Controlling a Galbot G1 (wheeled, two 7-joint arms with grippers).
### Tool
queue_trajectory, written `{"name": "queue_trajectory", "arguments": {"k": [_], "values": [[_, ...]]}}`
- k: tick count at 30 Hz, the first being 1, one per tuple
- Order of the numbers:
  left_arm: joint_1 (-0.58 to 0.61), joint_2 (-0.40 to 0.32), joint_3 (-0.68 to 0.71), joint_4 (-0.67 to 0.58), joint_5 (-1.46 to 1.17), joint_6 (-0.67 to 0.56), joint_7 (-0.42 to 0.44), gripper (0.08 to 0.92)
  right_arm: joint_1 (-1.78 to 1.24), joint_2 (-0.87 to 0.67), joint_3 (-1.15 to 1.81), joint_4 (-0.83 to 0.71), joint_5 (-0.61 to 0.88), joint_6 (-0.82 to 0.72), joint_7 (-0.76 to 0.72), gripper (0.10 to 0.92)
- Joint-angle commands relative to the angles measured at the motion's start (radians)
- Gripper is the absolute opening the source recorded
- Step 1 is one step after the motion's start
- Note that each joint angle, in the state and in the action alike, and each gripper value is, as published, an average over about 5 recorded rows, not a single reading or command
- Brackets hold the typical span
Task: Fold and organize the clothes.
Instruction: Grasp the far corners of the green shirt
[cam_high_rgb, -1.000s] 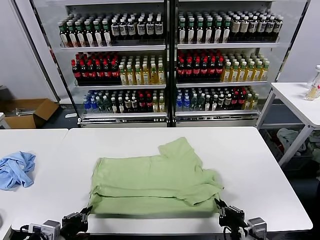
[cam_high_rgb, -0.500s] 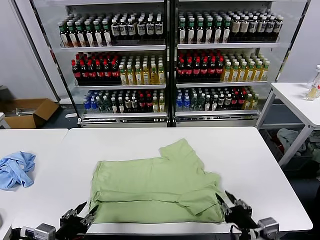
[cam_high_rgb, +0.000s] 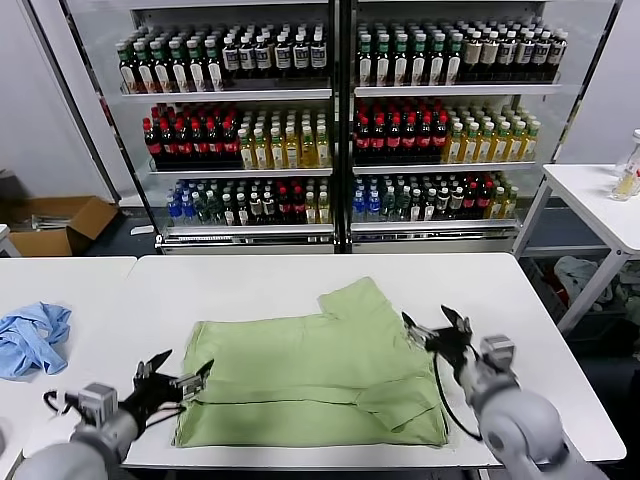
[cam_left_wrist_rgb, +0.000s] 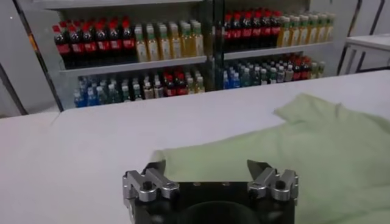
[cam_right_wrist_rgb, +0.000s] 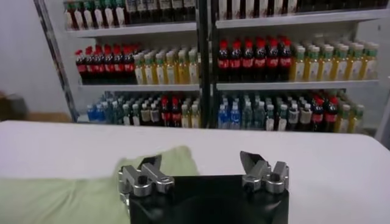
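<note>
Soft, creased green shirt (cam_high_rgb: 310, 380) partly folded

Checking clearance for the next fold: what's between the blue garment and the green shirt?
White table and the left tool lie between the blue garment and the green shirt, seen in the head view. The open left tool sits at the shirt's left edge.

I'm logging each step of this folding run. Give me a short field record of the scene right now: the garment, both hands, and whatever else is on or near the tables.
shirt: light green shirt, partly folded, flat on the white table, one sleeve sticking out at the far side
left hand: left hand open, at the shirt's left edge, holding nothing
right hand: right hand open, at the shirt's right edge, holding nothing
other garment: crumpled sky-blue garment on the adjoining table at the left
background: drinks coolers full of bottles
</note>
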Motion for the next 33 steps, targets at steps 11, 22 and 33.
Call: {"name": "queue_trajectory", "arguments": {"k": [11, 22, 33], "values": [[-0.552, 0.006, 0.303, 0.622, 0.007, -0.034, 0.082, 0.823, 0.498, 0.264, -0.281, -0.706, -0.088, 0.051, -0.02, 0.823], [-0.567, 0.004, 0.323, 0.682, 0.039, -0.066, 0.118, 0.823, 0.479, 0.335, -0.266, -0.813, -0.165, 0.081, -0.027, 0.823], [-0.543, 0.006, 0.306, 0.669, 0.033, -0.073, 0.16, 0.823, 0.478, 0.343, -0.26, -0.806, -0.167, 0.069, -0.045, 0.823]]}}
